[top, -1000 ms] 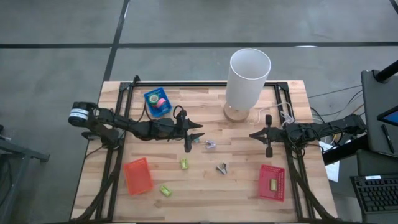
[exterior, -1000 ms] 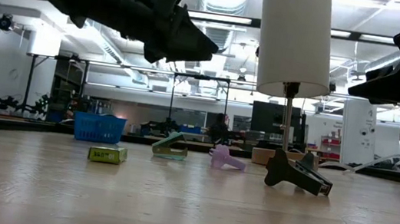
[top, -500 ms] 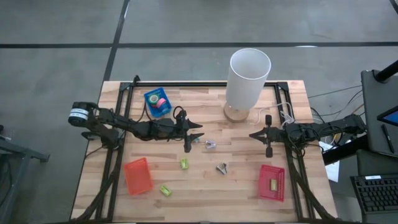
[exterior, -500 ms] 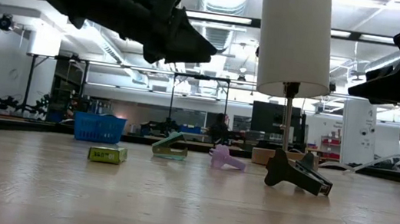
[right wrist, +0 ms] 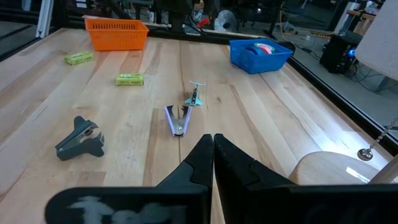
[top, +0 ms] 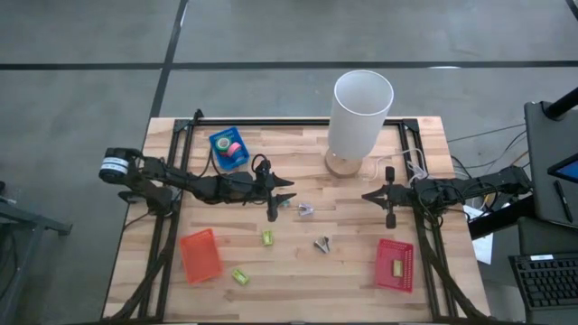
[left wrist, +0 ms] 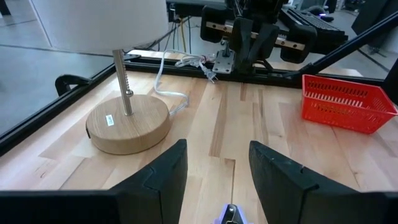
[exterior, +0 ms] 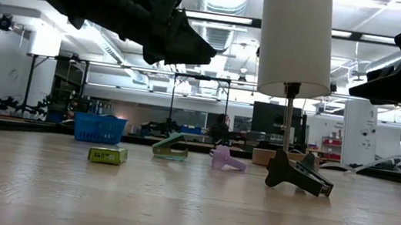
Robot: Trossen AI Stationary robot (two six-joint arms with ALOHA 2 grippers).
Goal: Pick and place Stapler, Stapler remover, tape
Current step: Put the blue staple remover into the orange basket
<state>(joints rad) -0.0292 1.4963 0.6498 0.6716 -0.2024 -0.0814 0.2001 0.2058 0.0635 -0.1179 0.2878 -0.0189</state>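
My left gripper (top: pixel 287 196) (exterior: pixel 207 51) hangs open above the middle of the table, touching nothing. A small teal stapler (top: pixel 284 204) (exterior: pixel 170 146) and a purple staple remover (top: pixel 305 210) (right wrist: pixel 179 119) lie on the wood just below and right of its fingertips. The purple remover's tip (left wrist: pixel 230 214) shows between the open fingers. A dark grey staple remover (top: pixel 321 244) (right wrist: pixel 81 140) lies nearer the front edge. Tape rolls (top: pixel 232 145) (right wrist: pixel 264 46) sit in a blue basket (top: pixel 219 153). My right gripper (top: pixel 368 195) (right wrist: pixel 213 148) waits shut at the right, above the table.
A lamp with a tall white shade (top: pixel 361 113) stands on a round wooden base (left wrist: pixel 127 124) at the far middle. An orange basket (top: pixel 200 255) sits front left. A red basket (top: pixel 395 264) sits front right. Yellow-green blocks (top: pixel 267 237) (top: pixel 239 276) lie on the wood.
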